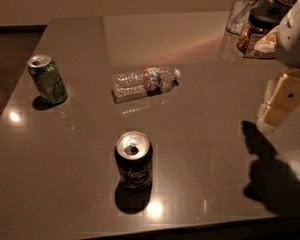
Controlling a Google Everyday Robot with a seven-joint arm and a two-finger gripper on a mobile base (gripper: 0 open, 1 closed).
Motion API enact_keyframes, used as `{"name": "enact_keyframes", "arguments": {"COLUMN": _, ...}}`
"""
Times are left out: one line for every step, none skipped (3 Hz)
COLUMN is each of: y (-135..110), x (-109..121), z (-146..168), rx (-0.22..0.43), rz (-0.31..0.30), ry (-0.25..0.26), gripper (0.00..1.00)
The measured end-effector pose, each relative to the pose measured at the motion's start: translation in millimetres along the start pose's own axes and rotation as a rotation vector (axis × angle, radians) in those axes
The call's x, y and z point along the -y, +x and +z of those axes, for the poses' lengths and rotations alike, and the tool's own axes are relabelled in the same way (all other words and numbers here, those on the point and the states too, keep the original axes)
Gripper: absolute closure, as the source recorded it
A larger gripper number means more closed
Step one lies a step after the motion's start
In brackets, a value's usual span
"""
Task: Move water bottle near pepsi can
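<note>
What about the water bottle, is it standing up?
No, the water bottle lies on its side, with the end effector off at the right edge.

A glossy grey-brown desk is seen, with small spots of light reflected in its top. A bottle is laid on its side near the middle, its white cap turned to the right. A pepsi can is stood upright nearer the front edge, well apart from the bottle, with its top opened. A green can is stood toward the left edge. At the far right corner a clear glass and a dark-lidded jar are set close together. The pincer is held above the desk's right side, and a dark shadow is cast on the surface nearer the front.
</note>
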State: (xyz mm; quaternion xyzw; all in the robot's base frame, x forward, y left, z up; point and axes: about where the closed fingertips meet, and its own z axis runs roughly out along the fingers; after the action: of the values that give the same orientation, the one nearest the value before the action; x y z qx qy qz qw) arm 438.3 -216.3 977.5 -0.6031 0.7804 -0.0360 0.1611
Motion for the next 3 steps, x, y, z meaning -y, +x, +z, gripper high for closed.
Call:
{"name": "enact_keyframes", "arguments": {"y": 0.0, "x": 0.0, "z": 0.0, "rx": 0.0, "rz": 0.0, "ry": 0.0, "gripper": 0.0}}
{"name": "enact_keyframes", "arguments": {"y": -18.8, "x": 15.0, "z": 8.4, "rx": 0.013, "rz": -0.037, "ry": -0.017, "gripper": 0.0}}
{"name": "enact_keyframes", "arguments": {"y": -41.9, "x": 39.0, "z": 25.9, "rx": 0.047, "rz": -0.08, "ry": -0.042, "gripper": 0.0}}
